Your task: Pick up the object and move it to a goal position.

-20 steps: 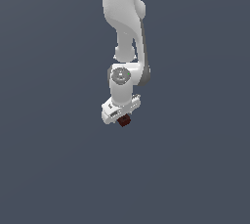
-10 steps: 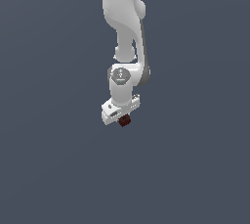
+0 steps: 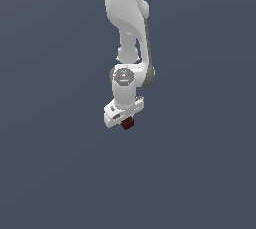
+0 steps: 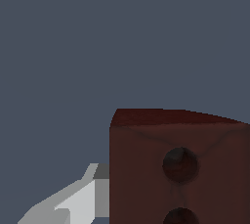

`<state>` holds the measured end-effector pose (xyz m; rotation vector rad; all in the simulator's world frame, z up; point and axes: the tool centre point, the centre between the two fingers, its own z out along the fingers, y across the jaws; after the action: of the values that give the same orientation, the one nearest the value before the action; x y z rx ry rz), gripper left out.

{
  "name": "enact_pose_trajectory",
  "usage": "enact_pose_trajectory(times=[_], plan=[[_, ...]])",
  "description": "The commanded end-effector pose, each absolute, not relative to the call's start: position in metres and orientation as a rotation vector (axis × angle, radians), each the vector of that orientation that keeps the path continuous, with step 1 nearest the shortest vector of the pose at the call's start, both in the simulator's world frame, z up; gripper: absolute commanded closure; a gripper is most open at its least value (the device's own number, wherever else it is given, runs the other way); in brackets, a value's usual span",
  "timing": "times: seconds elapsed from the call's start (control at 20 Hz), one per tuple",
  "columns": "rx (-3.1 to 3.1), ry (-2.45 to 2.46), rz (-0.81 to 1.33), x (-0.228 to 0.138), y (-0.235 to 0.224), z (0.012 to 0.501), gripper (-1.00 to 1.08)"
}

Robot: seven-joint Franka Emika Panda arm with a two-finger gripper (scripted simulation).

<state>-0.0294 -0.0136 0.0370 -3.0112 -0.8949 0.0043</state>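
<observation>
The object is a tiny dark red-brown block [image 3: 127,123] held at the tip of my white gripper [image 3: 126,121], in the middle of the exterior view. The gripper hangs below the white arm and is shut on the block. In the wrist view the block [image 4: 176,169] fills much of the picture, with round dark spots on its near face. One grey-white finger [image 4: 78,198] presses against its side. The other finger is hidden behind the block.
A plain dark blue-grey surface [image 3: 200,173] fills the background of both views. The white arm [image 3: 127,18] comes down from the top of the exterior view. No goal marker shows.
The arm's wrist has shifted very slightly; the gripper and block stay in nearly the same place, still held.
</observation>
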Motion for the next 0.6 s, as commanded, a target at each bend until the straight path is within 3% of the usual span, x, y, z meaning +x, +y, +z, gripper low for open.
enact_pose_trajectory(times=[0.0,0.55], plan=[[-3.012,-0.895,0.000,-0.023,-0.012,0.047,1.08],[-3.011,-0.896,0.000,0.018,-0.002,0.119,1.08]])
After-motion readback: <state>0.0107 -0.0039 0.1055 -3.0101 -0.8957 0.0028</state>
